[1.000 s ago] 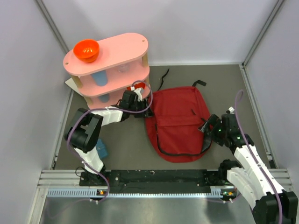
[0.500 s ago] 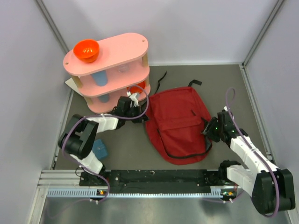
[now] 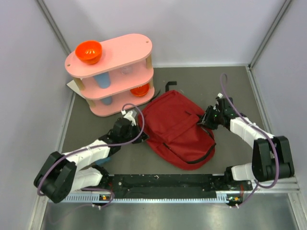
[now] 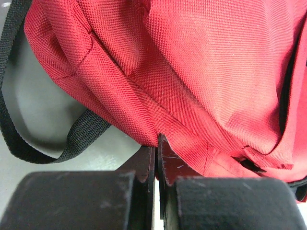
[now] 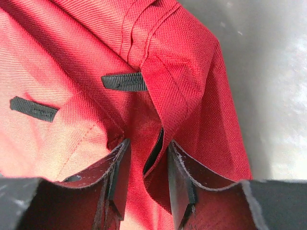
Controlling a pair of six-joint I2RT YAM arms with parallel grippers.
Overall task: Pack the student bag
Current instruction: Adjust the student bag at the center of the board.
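Left wrist view is nearly all cloth: the left gripper (image 4: 157,142) has its fingers pressed together on a fold of the large dark red fabric student bag (image 3: 175,127) (its inside is hidden). The right gripper (image 5: 146,178) has its fingers apart around another fold beside a black zip slit. The bag lies flat mid-table, pocket up, black straps trailing, on the grey matte tabletop (image 3: 230,86) between white walls, near a pink tiered oval shelf (image 3: 115,52).
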